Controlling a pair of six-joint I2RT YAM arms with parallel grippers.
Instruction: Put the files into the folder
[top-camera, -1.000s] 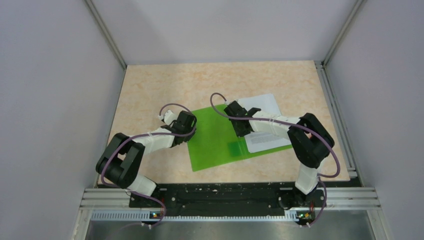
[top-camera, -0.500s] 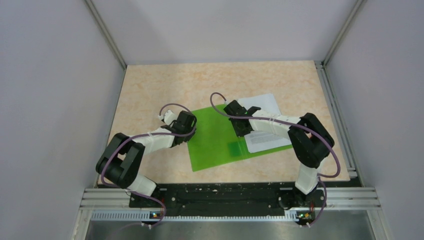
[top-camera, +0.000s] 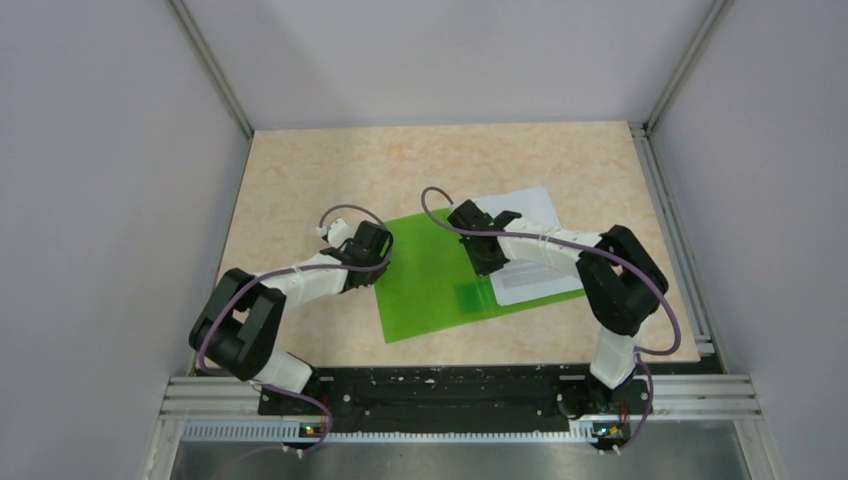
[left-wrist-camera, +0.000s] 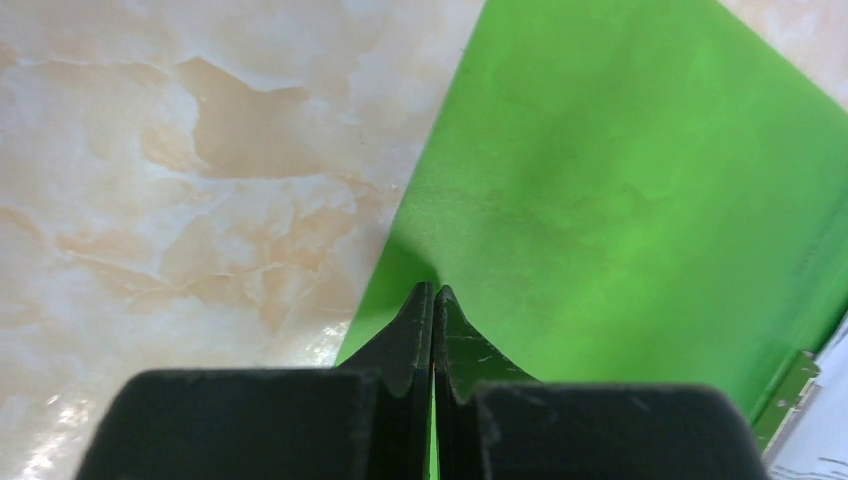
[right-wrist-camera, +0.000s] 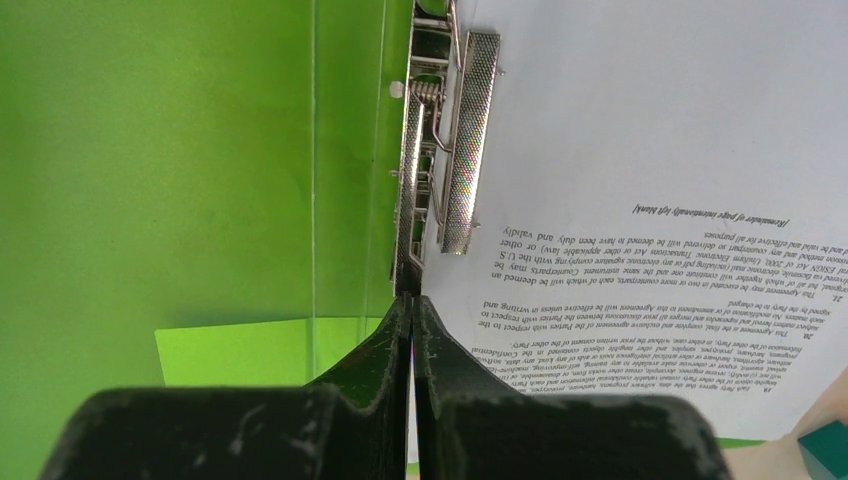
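The green folder (top-camera: 430, 285) lies open and flat on the table, its left half bare (left-wrist-camera: 620, 200) (right-wrist-camera: 180, 150). The white files (top-camera: 527, 208) lie on its right half, printed text showing (right-wrist-camera: 650, 150), next to the metal clip (right-wrist-camera: 465, 140) along the spine. My left gripper (top-camera: 383, 262) (left-wrist-camera: 433, 290) is shut, its tips low over the folder just inside the left edge. At the near end of the clip, on the border between green plastic and paper, my right gripper (top-camera: 489, 268) (right-wrist-camera: 410, 300) is shut too. I see nothing held between either pair of fingers.
The marbled beige table (top-camera: 330, 170) (left-wrist-camera: 180, 150) is bounded by grey walls on three sides and a metal rail (top-camera: 460, 395) at the near edge. A paler green patch (right-wrist-camera: 240, 350) shows on the folder beside my right fingers. A file corner (left-wrist-camera: 825, 440) shows at lower right.
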